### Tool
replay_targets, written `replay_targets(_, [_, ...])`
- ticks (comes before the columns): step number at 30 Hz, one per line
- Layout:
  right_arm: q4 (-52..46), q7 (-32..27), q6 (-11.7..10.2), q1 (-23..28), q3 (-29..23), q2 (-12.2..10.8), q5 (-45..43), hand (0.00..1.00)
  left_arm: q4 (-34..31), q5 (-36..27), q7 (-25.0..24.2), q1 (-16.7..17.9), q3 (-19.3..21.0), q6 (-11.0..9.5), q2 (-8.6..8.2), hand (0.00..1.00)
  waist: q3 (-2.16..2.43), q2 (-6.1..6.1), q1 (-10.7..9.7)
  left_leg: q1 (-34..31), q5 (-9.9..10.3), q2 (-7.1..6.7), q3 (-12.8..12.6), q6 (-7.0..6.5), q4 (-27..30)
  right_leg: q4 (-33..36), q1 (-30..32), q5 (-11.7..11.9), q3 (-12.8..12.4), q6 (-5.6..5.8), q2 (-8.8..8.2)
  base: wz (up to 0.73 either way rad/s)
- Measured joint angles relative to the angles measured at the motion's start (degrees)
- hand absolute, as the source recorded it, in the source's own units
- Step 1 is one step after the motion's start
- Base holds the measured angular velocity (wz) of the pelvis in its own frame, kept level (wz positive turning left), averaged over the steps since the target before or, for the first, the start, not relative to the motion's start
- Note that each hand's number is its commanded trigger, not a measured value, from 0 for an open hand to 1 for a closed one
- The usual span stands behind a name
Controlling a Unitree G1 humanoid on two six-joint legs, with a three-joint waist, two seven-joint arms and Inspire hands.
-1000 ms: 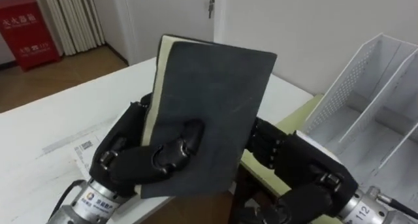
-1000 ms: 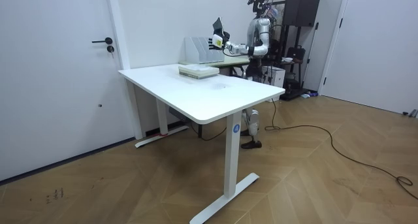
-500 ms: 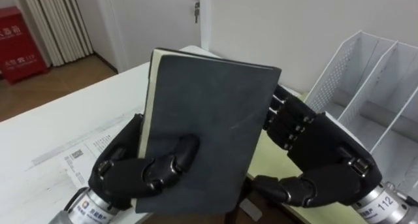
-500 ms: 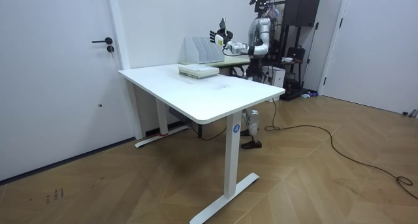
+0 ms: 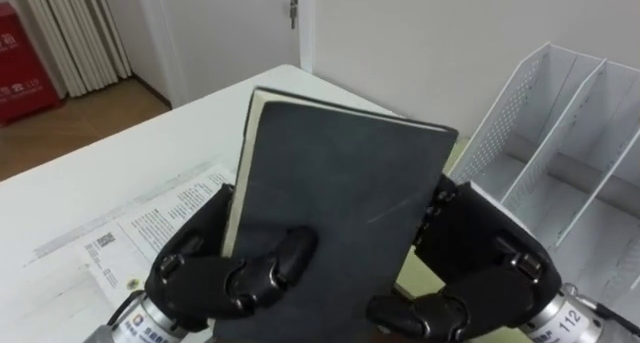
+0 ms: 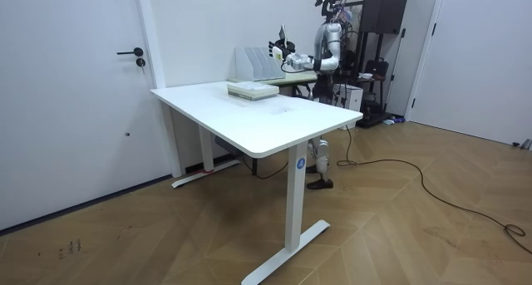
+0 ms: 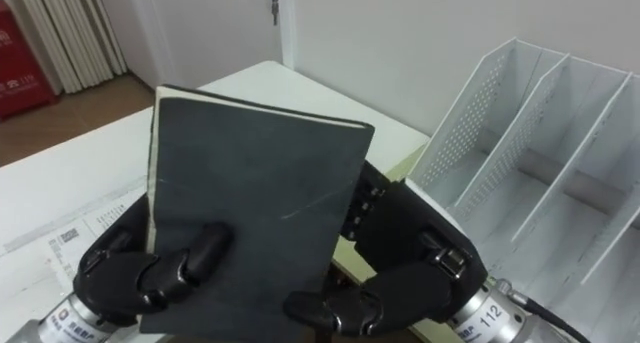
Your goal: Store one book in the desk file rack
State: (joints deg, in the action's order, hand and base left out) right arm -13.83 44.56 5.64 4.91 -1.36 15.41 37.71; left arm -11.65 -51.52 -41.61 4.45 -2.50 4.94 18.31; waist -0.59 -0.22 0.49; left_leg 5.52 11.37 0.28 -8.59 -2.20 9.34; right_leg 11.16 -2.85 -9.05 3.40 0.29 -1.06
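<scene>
Hands are doing all the work in the left eye view. The left hand (image 5: 215,278) is gripping the dark grey book (image 5: 340,223) by its page edge, fingers wrapping behind and thumb curling across the front cover. The right hand (image 5: 480,273) is open beside the book's other edge, its thumb bending in under the lower corner. The book is standing nearly upright in the air above the white table (image 5: 120,173), left of the white file rack (image 5: 560,133). A stack of books with a printed cover is lying on the table beneath the left hand, its print too fine to make out. A red cabinet (image 5: 25,48) with white writing is standing on the floor beyond.

In the right eye view the rack (image 7: 540,133) is opening up more fully, its slots lying bare between the dividers, and a strip of something yellow-green (image 7: 400,166) is peeking out behind the right hand (image 7: 410,263).

From the room view, the robot is standing at the far end of the table (image 6: 274,119), holding the book (image 6: 283,31) up just beside the rack (image 6: 249,65). A low stack of books (image 6: 252,90) is sitting on the tabletop in front of the rack.
</scene>
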Motion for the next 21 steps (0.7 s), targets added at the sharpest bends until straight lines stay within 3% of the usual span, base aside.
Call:
replay_targets(1, [0.0, 0.3, 0.12, 0.0, 0.33, 0.02, -0.14, 0.84, 0.03, 0.02, 0.0, 0.0, -0.08, 0.04, 0.1, 1.0, -0.02, -0.04, -0.11, -0.02, 0.02, 0.01, 0.02, 0.0, 0.01, 0.0, 0.0, 0.0, -0.02, 0.0, 0.01, 0.0])
replay_targets(3, [0.11, 1.88, 0.42, 0.01, 1.75, 0.07, -0.91, 1.0, 0.02, 0.02, -0.1, -0.01, -0.21, 0.07, 0.14, 1.0, -0.05, -0.16, -0.23, -0.01, 0.03, 0.01, 0.07, -0.01, 0.03, 0.05, -0.03, 0.0, 0.0, -0.01, 0.01, 0.0])
replay_targets(7, [2.02, 4.05, 0.66, -0.06, 3.15, 0.11, -1.67, 1.0, 0.08, -0.04, -0.19, -0.01, -0.74, 0.09, 0.45, 1.0, -0.38, -0.7, -0.17, 0.1, 0.04, 0.03, 0.3, -0.01, 0.1, 0.43, -0.03, 0.0, -0.05, 0.0, 0.06, 0.0])
replay_targets(9, [3.85, 2.8, 0.7, -0.39, 2.7, 0.2, -1.7, 1.0, 0.06, 0.0, -0.8, 0.01, -3.06, 0.11, 2.07, 1.0, -0.65, -1.34, 0.15, 0.0, 0.13, 0.03, 0.6, 0.03, 0.1, 0.44, 0.05, 0.0, -0.01, -0.01, 0.09, 0.0])
replay_targets(21, [5.12, 1.8, 0.71, -0.38, 2.71, 0.23, -1.93, 1.0, 0.06, -0.03, -0.22, 0.0, -4.21, 0.11, 3.53, 1.0, -0.56, -1.49, 0.01, -0.13, 0.29, 0.08, 0.96, 0.02, 0.31, 0.44, 0.02, 0.0, 0.55, -0.01, 0.09, 0.0])
